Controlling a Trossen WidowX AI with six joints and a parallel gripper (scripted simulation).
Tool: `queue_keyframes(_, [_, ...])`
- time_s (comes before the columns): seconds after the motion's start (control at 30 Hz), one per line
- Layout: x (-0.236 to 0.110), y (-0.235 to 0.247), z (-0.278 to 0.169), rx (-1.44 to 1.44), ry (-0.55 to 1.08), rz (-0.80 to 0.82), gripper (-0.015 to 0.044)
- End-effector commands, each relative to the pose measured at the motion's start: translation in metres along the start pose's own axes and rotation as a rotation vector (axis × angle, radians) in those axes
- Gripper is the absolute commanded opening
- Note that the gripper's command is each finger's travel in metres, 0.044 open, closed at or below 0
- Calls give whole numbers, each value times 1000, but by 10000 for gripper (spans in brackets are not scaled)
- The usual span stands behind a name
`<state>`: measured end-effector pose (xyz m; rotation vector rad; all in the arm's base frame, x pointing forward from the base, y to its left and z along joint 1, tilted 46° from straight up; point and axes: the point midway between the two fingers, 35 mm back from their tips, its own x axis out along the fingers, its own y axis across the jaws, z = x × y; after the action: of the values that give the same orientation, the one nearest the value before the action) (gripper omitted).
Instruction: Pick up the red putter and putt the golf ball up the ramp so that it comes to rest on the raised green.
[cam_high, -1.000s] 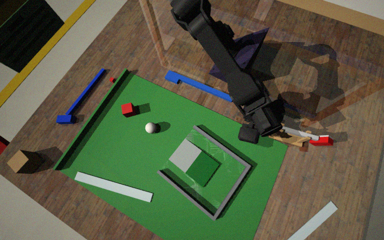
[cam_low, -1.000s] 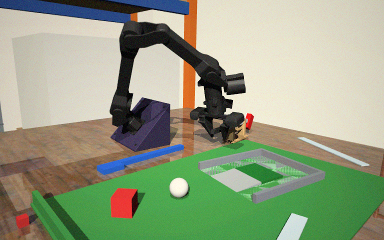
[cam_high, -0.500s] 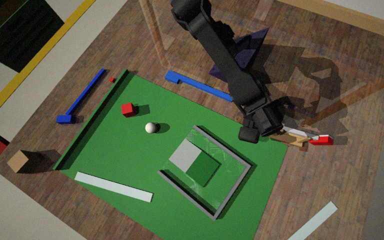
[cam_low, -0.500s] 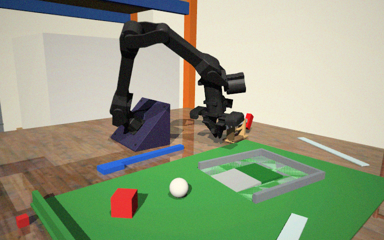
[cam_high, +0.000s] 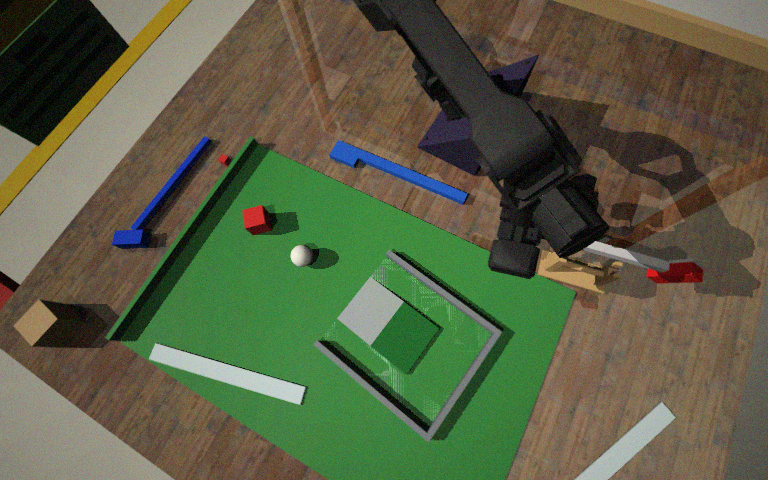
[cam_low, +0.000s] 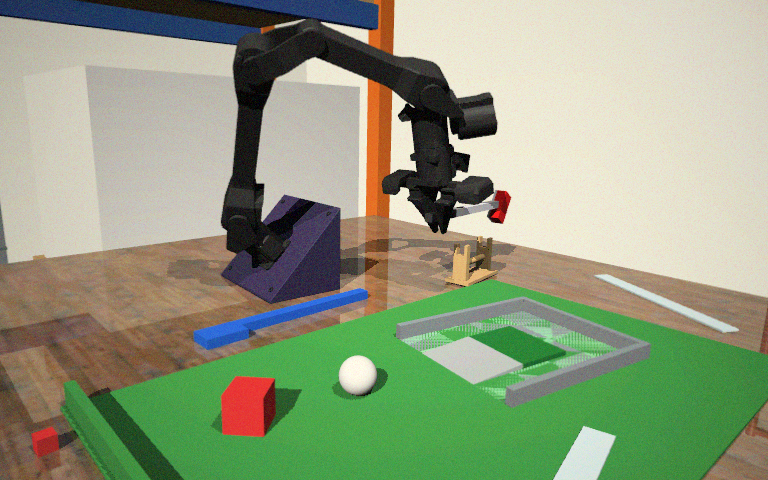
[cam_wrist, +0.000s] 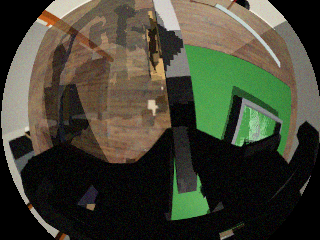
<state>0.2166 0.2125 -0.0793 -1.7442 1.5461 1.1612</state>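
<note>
My gripper (cam_low: 438, 223) (cam_wrist: 179, 131) is shut on the grey shaft of the red putter (cam_high: 673, 273) (cam_low: 500, 205) (cam_wrist: 168, 27). It holds the putter roughly level in the air, above the small wooden stand (cam_high: 572, 272) (cam_low: 472, 263), just off the far right edge of the green mat (cam_high: 226, 305) (cam_low: 396, 435). The putter's red head points away from the arm. The white golf ball (cam_high: 301, 255) (cam_low: 357, 374) rests on the mat, apart from the gripper. The grey ramp (cam_high: 368, 308) (cam_low: 470, 357) leads up to the raised green (cam_high: 404, 337) (cam_low: 518, 345), inside a grey three-sided wall (cam_high: 464, 384) (cam_low: 572, 373).
A red cube (cam_high: 256, 219) (cam_low: 247, 405) stands on the mat near the ball. Two blue putters (cam_high: 169, 189) (cam_high: 396, 169) (cam_low: 283, 316), a tiny red cube (cam_high: 224, 159) (cam_low: 44, 440), two white strips (cam_high: 226, 373) (cam_high: 628, 444), a tan box (cam_high: 35, 321) and the purple arm base (cam_low: 294, 254) surround it.
</note>
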Motion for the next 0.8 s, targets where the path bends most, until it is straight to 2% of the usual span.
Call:
queue_keyframes(0.0, [-20,2,5,5,-13,-3,0])
queue_keyframes(0.13, [-15,0,1,15,-6,-9,0])
queue_keyframes(0.77, [-68,-1,-98,536,1,-88,0])
